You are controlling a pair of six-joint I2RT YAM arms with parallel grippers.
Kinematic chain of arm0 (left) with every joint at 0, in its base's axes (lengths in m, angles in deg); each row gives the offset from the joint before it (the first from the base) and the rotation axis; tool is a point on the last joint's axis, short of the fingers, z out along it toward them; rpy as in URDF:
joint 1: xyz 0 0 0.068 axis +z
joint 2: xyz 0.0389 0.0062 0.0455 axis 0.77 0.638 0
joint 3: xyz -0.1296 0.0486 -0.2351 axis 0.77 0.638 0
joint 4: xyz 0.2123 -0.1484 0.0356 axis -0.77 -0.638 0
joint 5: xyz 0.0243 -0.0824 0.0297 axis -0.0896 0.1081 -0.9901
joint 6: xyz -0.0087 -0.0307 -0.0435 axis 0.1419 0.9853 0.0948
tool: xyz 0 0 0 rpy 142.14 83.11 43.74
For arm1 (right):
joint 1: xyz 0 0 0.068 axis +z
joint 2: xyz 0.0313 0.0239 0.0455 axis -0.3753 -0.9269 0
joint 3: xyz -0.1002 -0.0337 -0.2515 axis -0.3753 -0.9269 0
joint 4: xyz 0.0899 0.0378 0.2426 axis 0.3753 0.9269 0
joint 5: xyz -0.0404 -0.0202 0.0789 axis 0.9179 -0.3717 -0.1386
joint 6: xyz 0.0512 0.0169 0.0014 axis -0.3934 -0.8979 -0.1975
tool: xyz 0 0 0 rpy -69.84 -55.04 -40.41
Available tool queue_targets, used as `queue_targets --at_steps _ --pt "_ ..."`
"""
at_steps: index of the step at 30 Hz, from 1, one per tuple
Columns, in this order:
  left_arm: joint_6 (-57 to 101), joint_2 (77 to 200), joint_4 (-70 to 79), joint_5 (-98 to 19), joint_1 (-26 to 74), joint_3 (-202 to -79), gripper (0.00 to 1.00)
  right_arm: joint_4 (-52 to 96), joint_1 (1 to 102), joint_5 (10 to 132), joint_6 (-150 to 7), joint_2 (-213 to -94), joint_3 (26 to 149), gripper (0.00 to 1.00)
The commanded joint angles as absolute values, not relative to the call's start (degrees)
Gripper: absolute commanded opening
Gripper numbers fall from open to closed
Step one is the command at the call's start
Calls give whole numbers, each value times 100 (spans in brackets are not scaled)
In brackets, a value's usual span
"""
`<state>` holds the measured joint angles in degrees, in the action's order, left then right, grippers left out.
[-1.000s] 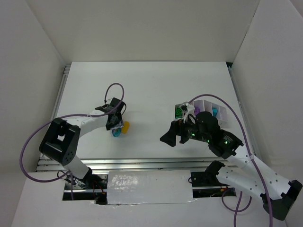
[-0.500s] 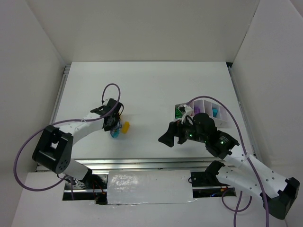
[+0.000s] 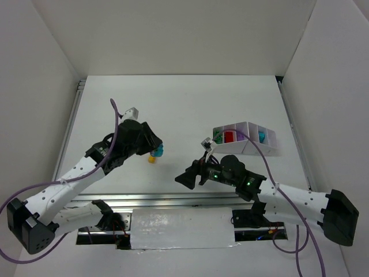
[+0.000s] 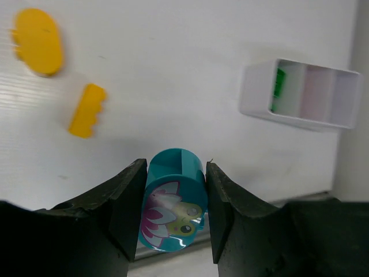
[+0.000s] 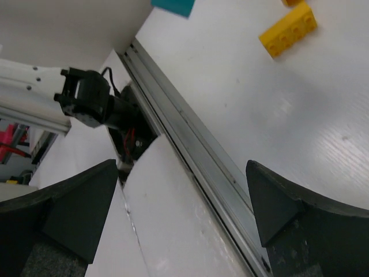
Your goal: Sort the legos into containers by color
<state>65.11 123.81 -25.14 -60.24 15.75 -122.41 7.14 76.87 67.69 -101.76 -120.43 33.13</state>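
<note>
My left gripper [image 3: 155, 148] is shut on a teal round lego [image 3: 159, 151] and holds it above the table. In the left wrist view the teal lego [image 4: 173, 199], with a flower picture on its face, sits between the fingers of the left gripper [image 4: 175, 168]. A yellow brick [image 3: 153, 158] lies just below it on the table; the left wrist view shows that brick [image 4: 86, 109] and a yellow oval piece [image 4: 37, 41]. The white tray [image 3: 271, 145] at right holds green [image 3: 218, 137], red [image 3: 229, 137] and teal [image 3: 262, 137] legos. My right gripper [image 3: 185, 179] is open and empty near the front rail.
The metal rail [image 5: 190, 138] at the table's near edge runs under my right gripper [image 5: 181, 173], with the left arm's base [image 5: 86, 98] beyond it. The yellow brick [image 5: 288, 29] lies past the rail. White walls stand on three sides of the table.
My left gripper has lifted the teal lego off the table and moved right. My right gripper has swung left and toward the front edge, uncovering the tray.
</note>
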Motion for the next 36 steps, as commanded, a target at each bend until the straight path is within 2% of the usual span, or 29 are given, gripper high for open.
queue_targets --at_steps 1,5,7,13,17,18,20,21,24,29,30,31,32,33,35,36 --pt "7471 12280 -2089 -5793 969 -12581 0 -914 8040 7576 -10221 -12486 3816 100" --pt "7763 12316 -1974 -5810 528 -12784 0 -1012 8242 8252 -10211 -12750 4080 97" --pt "7859 12342 -1982 -5880 352 -12863 0 -889 8286 8701 -10246 -12760 4160 93" --pt "7965 12351 -1973 -6030 114 -12837 0 -757 8365 9194 -10247 -12777 4353 90" --pt "8000 12456 -1912 -6030 17 -12837 0 -546 8383 9317 -10326 -13066 4608 79" --pt "8009 12491 -1912 -6039 0 -12855 0 -537 8383 9274 -10326 -13119 4652 67" --pt "7991 12526 -1868 -6021 -36 -12872 0 -554 8392 9186 -10308 -13251 4749 53" --pt "7983 12535 -1859 -6039 -53 -12890 0 -537 8392 9168 -10317 -13295 4784 35" --pt "7948 12535 -1938 -6161 -53 -12960 0 -449 8392 9142 -10352 -13375 4846 0" --pt "7825 12447 -2062 -6443 -53 -13074 1 -370 8401 9019 -10160 -13182 4670 0" --pt "7642 12465 -2053 -6513 -53 -13179 12 -439 8392 8897 -9950 -13042 4548 0" --pt "7579 12517 -2131 -6583 -53 -13276 65 -344 8383 8922 -9878 -12971 4521 0" --pt "7500 12631 -2427 -6662 -53 -13425 96 -169 8357 8974 -9791 -12883 4512 0" --pt "7316 12702 -2622 -6759 -36 -13757 100 137 8218 9001 -9598 -12796 4442 0" --pt "7044 12860 -3261 -7057 95 -14258 100 690 7875 8801 -9265 -12479 4380 0" --pt "6946 12869 -3465 -7119 183 -14391 99 946 7299 8381 -9167 -12243 4363 0"
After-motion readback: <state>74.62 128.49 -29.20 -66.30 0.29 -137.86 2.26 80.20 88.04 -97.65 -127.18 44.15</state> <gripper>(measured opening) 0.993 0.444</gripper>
